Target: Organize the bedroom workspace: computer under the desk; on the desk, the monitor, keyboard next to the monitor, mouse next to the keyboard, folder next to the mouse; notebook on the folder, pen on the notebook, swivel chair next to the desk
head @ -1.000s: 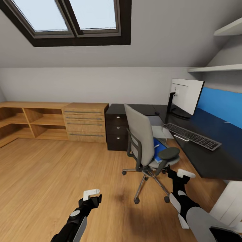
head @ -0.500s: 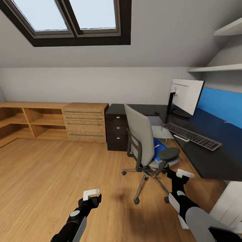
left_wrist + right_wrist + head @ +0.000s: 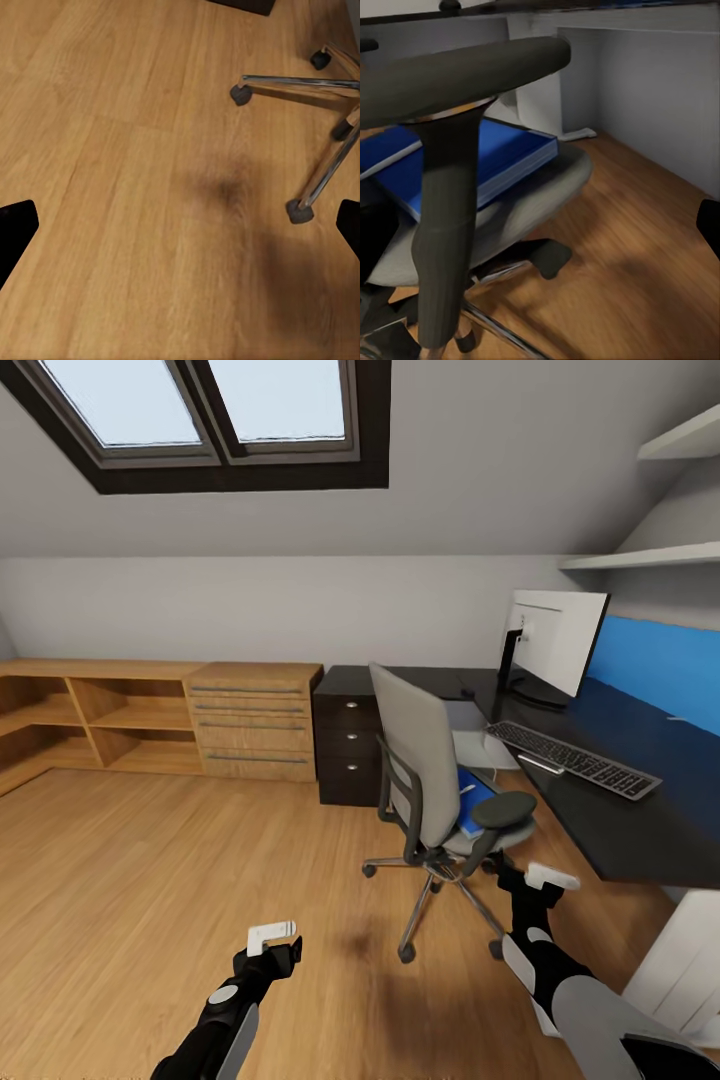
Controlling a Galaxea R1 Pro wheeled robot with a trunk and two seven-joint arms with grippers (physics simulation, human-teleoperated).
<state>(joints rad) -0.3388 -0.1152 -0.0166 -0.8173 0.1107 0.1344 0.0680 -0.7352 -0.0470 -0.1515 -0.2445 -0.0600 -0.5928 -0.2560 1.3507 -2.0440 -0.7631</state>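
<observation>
Since 1 s ago only the view tilted: folder (image 3: 473, 801) unmoved on swivel chair (image 3: 430, 780); right pincer (image 3: 545, 879) beside armrest, left pincer (image 3: 272, 937) idle, both spread; pickup pending.

1. My swivel chair (image 3: 432, 780) stands on the wood floor (image 3: 150, 880) just off the desk (image 3: 640, 800), its back toward me.
2. The blue folder (image 3: 478, 798) lies on its seat.
3. On the desk I see the monitor (image 3: 552, 645) upright, with the keyboard (image 3: 572, 760) in front of it.
4. My left gripper (image 3: 272, 938) hovers over bare floor; my right gripper (image 3: 540, 880) sits low beside the chair's armrest.
5. An oak chest (image 3: 255, 722) lines the far wall.
</observation>
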